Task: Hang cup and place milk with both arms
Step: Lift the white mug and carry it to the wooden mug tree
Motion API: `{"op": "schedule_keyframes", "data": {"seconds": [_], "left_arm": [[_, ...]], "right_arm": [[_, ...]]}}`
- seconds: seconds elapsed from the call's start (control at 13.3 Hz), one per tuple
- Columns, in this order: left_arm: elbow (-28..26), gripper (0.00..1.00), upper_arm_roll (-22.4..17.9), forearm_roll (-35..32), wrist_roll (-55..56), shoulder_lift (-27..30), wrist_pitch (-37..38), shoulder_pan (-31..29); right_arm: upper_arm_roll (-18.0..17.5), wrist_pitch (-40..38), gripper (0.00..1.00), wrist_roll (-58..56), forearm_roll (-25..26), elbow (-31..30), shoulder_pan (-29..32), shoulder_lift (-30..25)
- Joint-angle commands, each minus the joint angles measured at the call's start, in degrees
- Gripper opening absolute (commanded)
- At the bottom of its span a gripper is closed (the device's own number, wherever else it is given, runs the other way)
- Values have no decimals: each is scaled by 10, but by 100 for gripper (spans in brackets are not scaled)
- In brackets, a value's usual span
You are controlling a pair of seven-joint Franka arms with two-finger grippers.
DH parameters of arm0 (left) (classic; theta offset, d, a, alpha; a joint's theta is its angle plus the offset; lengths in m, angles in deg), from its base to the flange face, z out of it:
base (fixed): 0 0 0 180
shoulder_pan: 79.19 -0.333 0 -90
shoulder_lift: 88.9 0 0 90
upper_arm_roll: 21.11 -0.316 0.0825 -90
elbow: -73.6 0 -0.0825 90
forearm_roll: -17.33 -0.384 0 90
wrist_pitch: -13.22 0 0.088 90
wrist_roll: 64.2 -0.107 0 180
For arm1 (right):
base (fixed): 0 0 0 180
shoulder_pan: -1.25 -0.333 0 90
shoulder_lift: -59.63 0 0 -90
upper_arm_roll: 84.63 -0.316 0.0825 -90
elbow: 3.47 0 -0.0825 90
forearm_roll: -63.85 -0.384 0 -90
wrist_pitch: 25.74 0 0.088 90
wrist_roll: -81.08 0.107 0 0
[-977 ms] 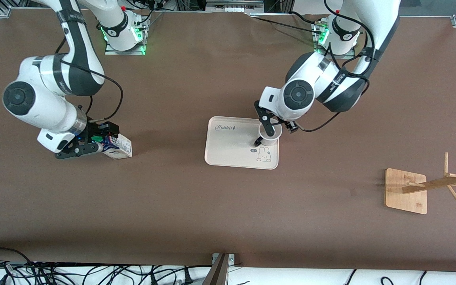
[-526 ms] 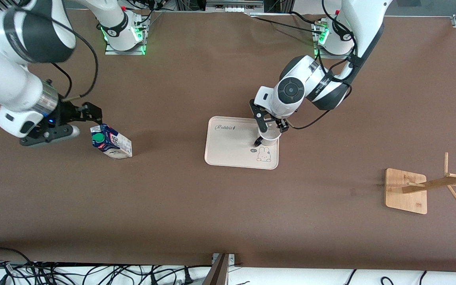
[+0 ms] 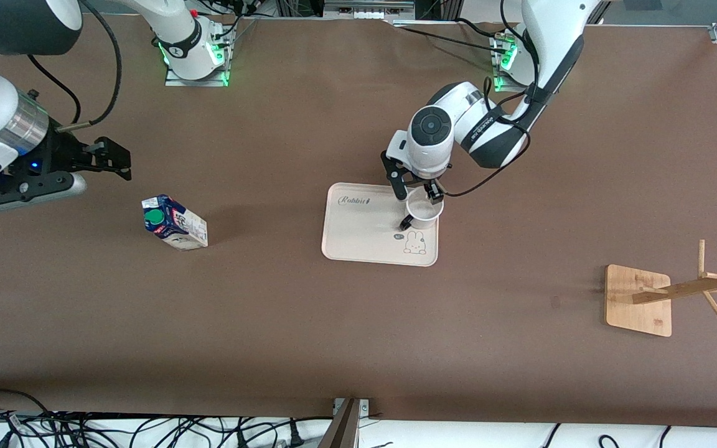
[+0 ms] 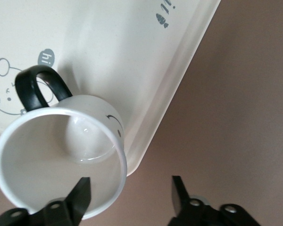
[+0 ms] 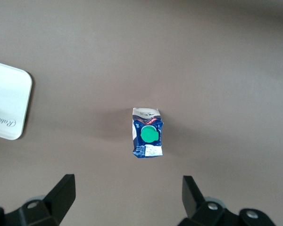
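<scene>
Standing on the bare table toward the right arm's end, the milk [image 3: 173, 222] is untouched. Farther back, the cup [image 3: 424, 211] sits upright on the rabbit tray [image 3: 358, 233], the left gripper [image 3: 416, 190] hovering over it, jaws wide and empty. The right gripper [image 3: 112, 160] hangs over the table near the milk, jaws spread, holding nothing.

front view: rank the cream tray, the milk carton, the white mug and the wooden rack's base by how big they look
1. Cream rectangular rabbit-print tray, clearly largest.
2. Square bamboo base of the wooden rack.
3. Blue-and-white gable-top milk carton.
4. Small white mug with black handle, partly covered by the left gripper, so its rank below the carton is unsure.
</scene>
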Motion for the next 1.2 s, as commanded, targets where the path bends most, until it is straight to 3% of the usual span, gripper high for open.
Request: {"op": "schedule_keyframes", "data": {"seconds": [0.0,0.15,0.3,0.45,0.68,0.9,1.13], "left_arm": [[-1,0,1,-41,43,-11,-17,16],[0,0,1,-56,62,-12,-18,18],[3,0,2,-56,64,-11,-17,18],[12,0,4,-54,79,-2,-12,17],[44,0,8,-37,129,40,27,14],[155,0,15,-34,147,72,197,14],[254,0,8,-39,169,72,278,9]], "right_arm": [[1,-10,100,40,-2,16,-3,15],[1,-6,100,27,1,16,-4,16],[-5,-13,100,30,36,19,-7,12],[-8,-55,100,36,42,13,-10,-7],[-19,-16,100,36,40,-32,7,-35],[-160,47,100,34,43,-128,142,-101],[-244,47,100,36,50,-129,220,-98]]}}
